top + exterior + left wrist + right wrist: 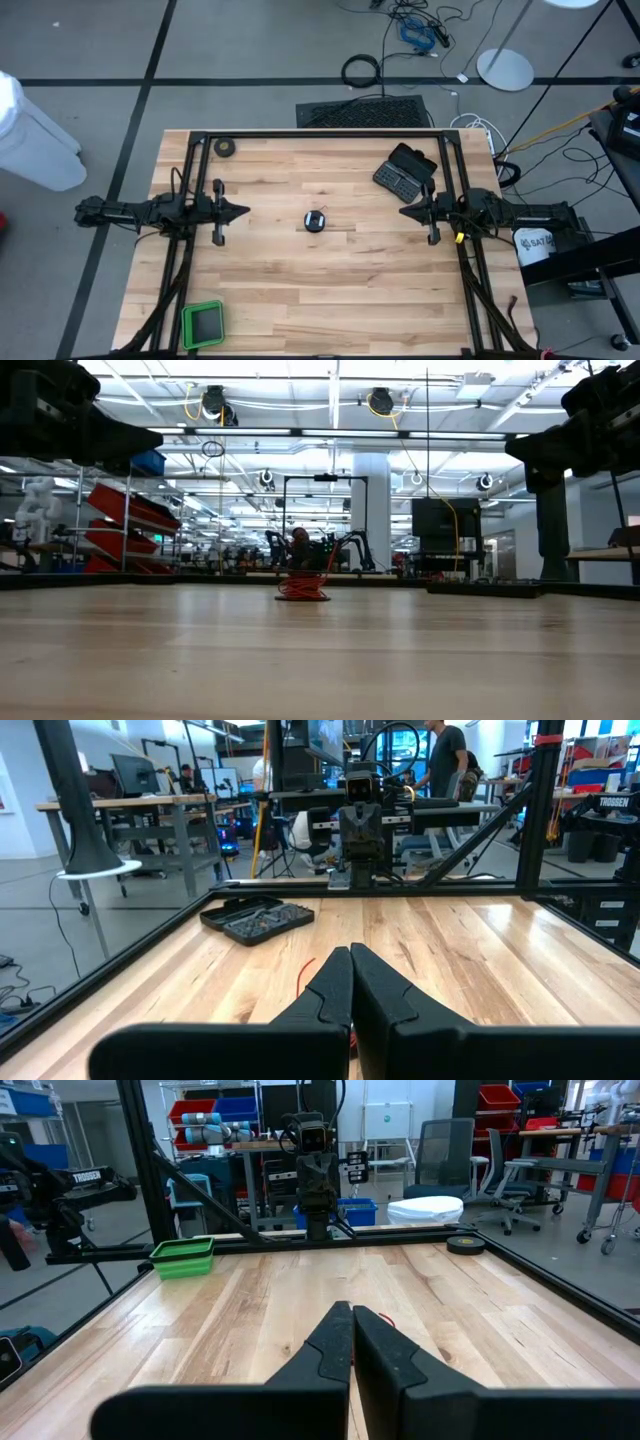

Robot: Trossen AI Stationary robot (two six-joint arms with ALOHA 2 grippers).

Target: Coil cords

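Black fingers [352, 982] of the left gripper [243, 211] pressed together, no gap, nothing between them. Right gripper [404, 212] same: fingers [352, 1342] closed tip to tip, holding nothing. Both grippers hang above the table [330, 290], apart from the board, pointing at each other across the middle. Left arm [150, 212] comes in from the left edge, right arm [510, 212] from the right edge, both roughly level with the table's mid-line.

Red wire [316, 220] sits between the two grippers, near table centre, somewhat closer to the left gripper's tip than to the right's, touching neither. In the low view it shows as a loose bundle of thin red loops [302, 588] resting on the wood. Small round black reel [315, 222] is in the same spot; the high view doesn't show whether the wire is wound on it or just piled over it. A bit of red strand shows just past the fingertips in both wrist views [305, 974] [385, 1320].

Other stuff: black tape roll [226, 147] at the far left corner, flat on the wood. Dark open case [404, 170] with small parts at the far right, near the right gripper. Green tray [202, 324] at the near left corner. Wood is pale butcher-block, black frame rails around it.
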